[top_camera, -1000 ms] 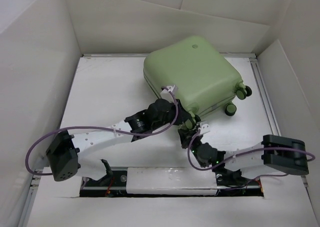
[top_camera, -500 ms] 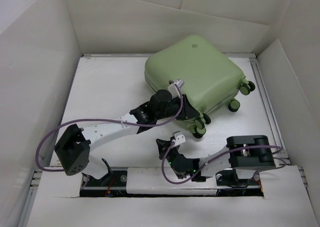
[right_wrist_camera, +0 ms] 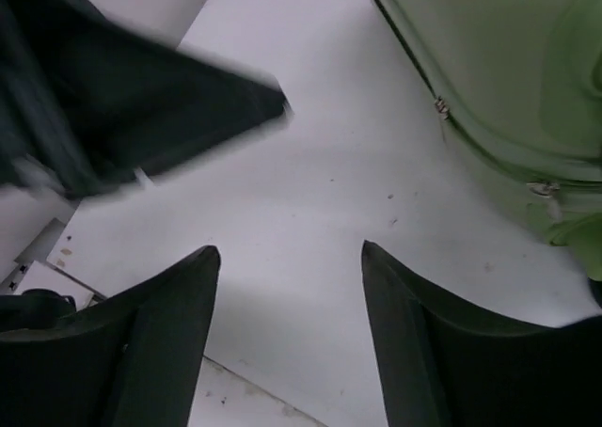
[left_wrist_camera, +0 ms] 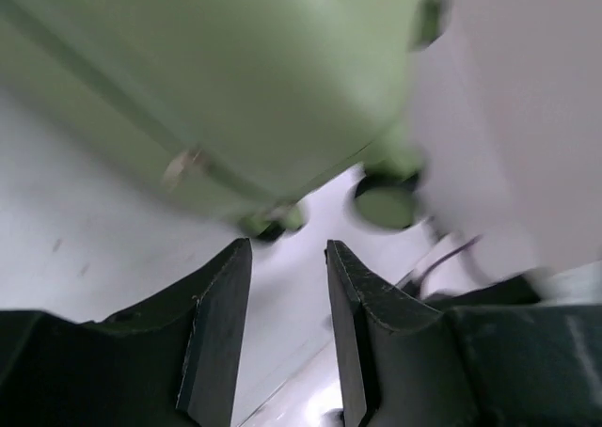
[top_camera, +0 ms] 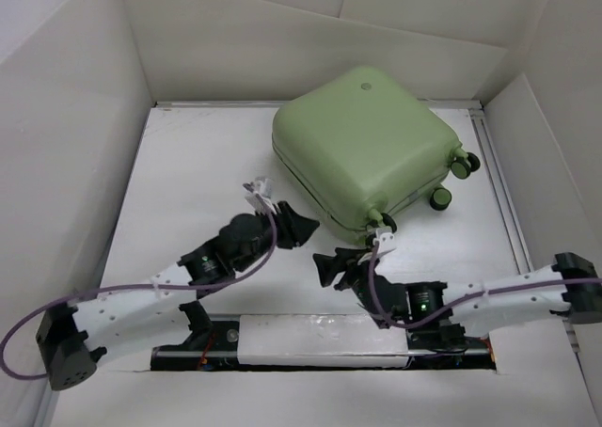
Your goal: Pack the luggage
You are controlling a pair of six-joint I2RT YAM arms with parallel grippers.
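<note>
The luggage [top_camera: 362,145], a pale sage-green hard-shell case, lies shut and flat at the back right of the table, its wheels [top_camera: 439,198] facing right. My left gripper [top_camera: 306,229] hovers just off the case's near-left corner, jaws a little apart with nothing between them. In the left wrist view the gripper [left_wrist_camera: 288,248] has the case [left_wrist_camera: 235,88] blurred just ahead and only bare table in its gap. My right gripper [top_camera: 327,267] stands open below the case's near corner. In the right wrist view the gripper [right_wrist_camera: 290,250] is empty and the case's zip edge [right_wrist_camera: 508,79] runs along the upper right.
White walls [top_camera: 75,145] box in the table on the left, back and right. A metal rail [top_camera: 499,192] runs along the right side, close to the wheels. The blurred left gripper [right_wrist_camera: 141,107] crosses the upper left of the right wrist view, close to my right gripper.
My left gripper has let go of the case's near edge, opened a little and drawn back to the left. The right gripper has opened and swung forward again. The case slid slightly back and right.
</note>
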